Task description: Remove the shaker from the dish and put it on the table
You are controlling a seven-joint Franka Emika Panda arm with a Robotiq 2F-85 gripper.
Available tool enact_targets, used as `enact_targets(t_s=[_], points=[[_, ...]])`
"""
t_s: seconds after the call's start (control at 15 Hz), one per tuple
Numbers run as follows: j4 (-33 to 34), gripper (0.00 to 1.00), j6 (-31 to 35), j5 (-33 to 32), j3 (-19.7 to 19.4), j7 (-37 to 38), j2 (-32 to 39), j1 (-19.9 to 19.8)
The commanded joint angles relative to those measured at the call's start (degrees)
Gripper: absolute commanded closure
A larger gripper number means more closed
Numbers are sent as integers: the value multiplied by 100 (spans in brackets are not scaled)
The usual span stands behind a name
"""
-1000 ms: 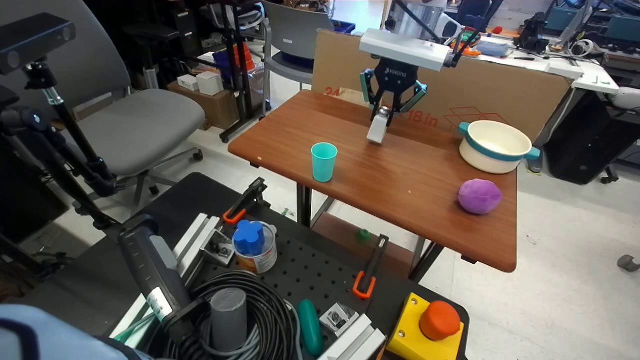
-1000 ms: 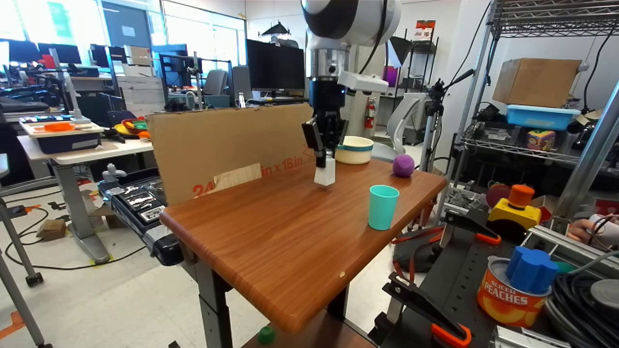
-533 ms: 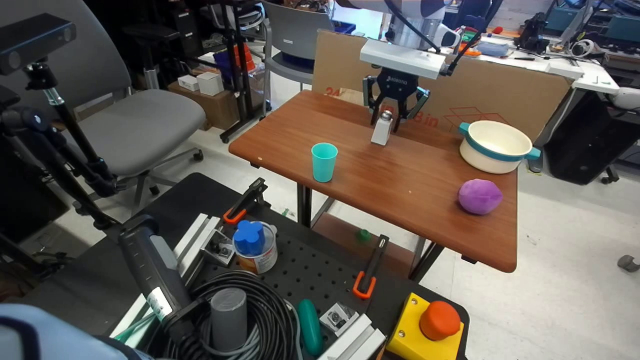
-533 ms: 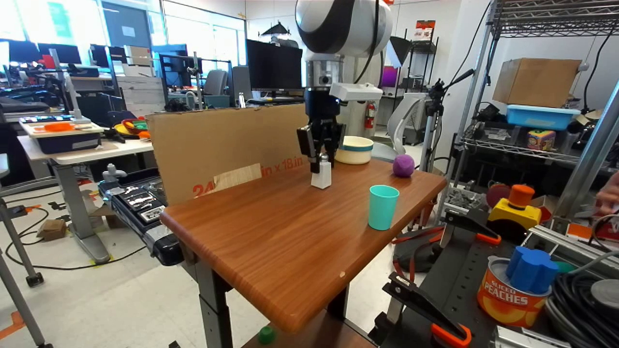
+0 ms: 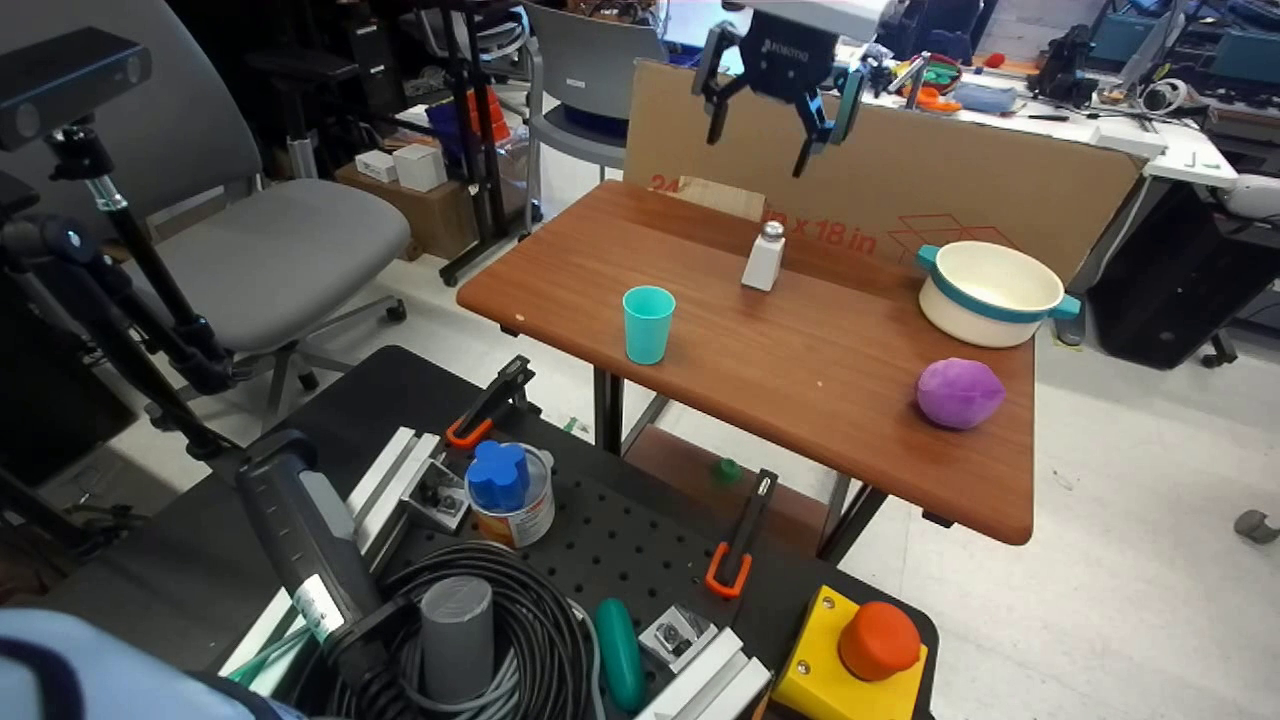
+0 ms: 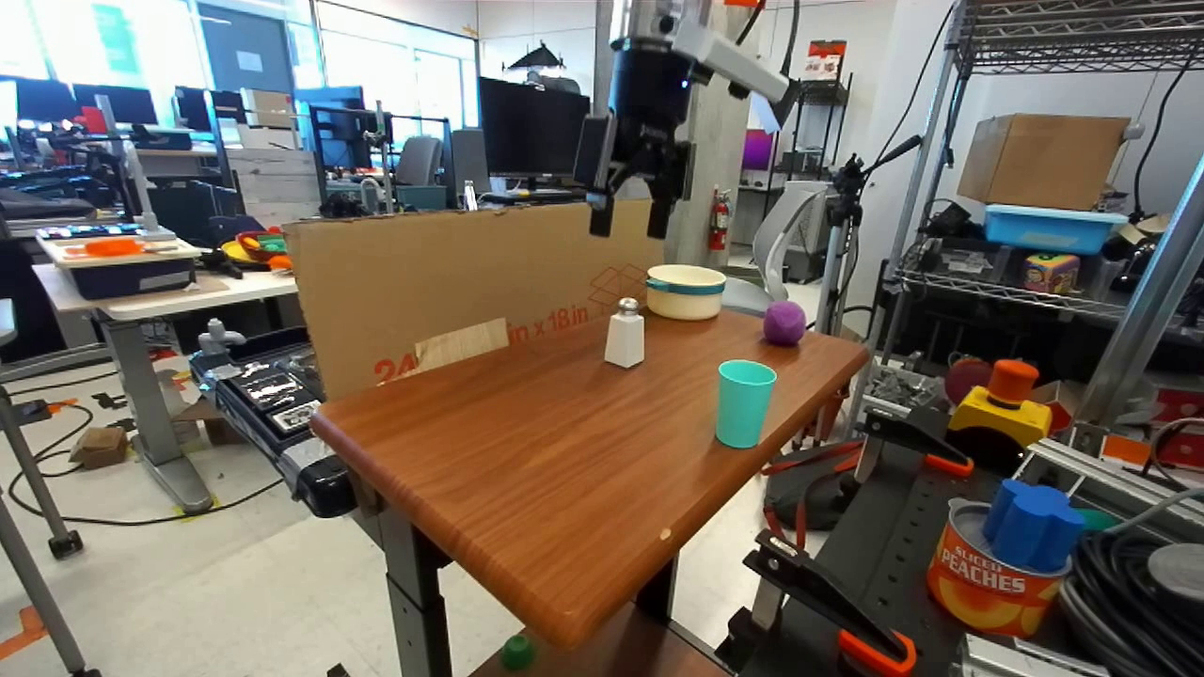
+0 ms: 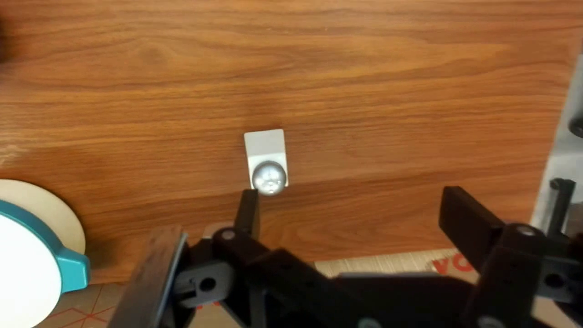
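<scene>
The white shaker (image 5: 764, 262) with a silvery top stands upright on the brown wooden table (image 5: 850, 370), near its back edge; an exterior view shows the shaker (image 6: 625, 338) apart from everything else. Above it, my gripper (image 5: 757, 155) hangs open with nothing between the fingers. In the wrist view the shaker (image 7: 266, 146) appears just beyond the left fingertip, and the gripper (image 7: 350, 193) is spread wide. The cream dish (image 5: 970, 322) with teal band and handles sits at the table's back corner; nothing shows inside it. Part of the dish (image 7: 50, 205) enters the wrist view at lower left.
A teal cup (image 5: 648, 325) stands near the table's front edge, and a purple lump (image 5: 960, 393) lies on the dish's side. Cardboard (image 5: 900, 200) rises along the back edge. A black perforated cart (image 5: 600, 530) with clamps and a yellow box (image 5: 850, 665) adjoins the front.
The gripper held the shaker low over the table a second ago. Its fingers have opened, leaving the shaker standing there, and the gripper has risen well above it.
</scene>
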Motion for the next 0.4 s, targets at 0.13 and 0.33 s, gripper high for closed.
enact_targets(t_s=[0.13, 0.33], points=[[-523, 0, -229, 363, -80, -33, -851, -24], [-725, 0, -239, 374, -93, -33, -1050, -30]])
